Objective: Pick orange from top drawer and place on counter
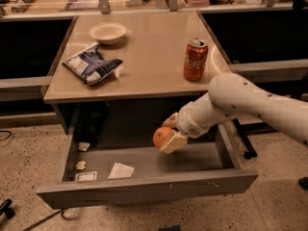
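The orange [160, 136] is held between my gripper's [168, 134] fingers, lifted above the floor of the open top drawer [144, 184], near its middle right. My white arm reaches in from the right. The gripper is shut on the orange. The beige counter [144, 66] lies just above and behind the drawer.
On the counter stand a red soda can [195, 59] at the right, a blue chip bag [91, 66] at the left and a white bowl [108, 32] at the back. Paper scraps [120, 170] lie on the drawer floor at the left.
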`<action>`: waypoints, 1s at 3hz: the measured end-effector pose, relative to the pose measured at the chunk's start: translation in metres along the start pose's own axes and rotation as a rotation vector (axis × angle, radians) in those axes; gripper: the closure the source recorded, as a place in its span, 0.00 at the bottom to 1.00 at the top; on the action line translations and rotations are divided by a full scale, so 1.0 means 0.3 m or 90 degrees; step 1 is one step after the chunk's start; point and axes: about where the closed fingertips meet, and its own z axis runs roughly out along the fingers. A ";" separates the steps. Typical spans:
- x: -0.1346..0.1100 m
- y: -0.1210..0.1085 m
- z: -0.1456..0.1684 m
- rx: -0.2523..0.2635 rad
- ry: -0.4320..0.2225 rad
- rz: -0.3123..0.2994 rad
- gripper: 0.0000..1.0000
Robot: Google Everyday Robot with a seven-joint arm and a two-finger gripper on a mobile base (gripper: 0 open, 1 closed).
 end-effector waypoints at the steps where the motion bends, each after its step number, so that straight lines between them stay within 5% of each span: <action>1: -0.104 -0.040 -0.112 -0.015 0.012 0.014 1.00; 2: -0.239 -0.099 -0.240 -0.010 0.002 0.018 1.00; 3: -0.406 -0.164 -0.372 0.014 -0.052 -0.001 1.00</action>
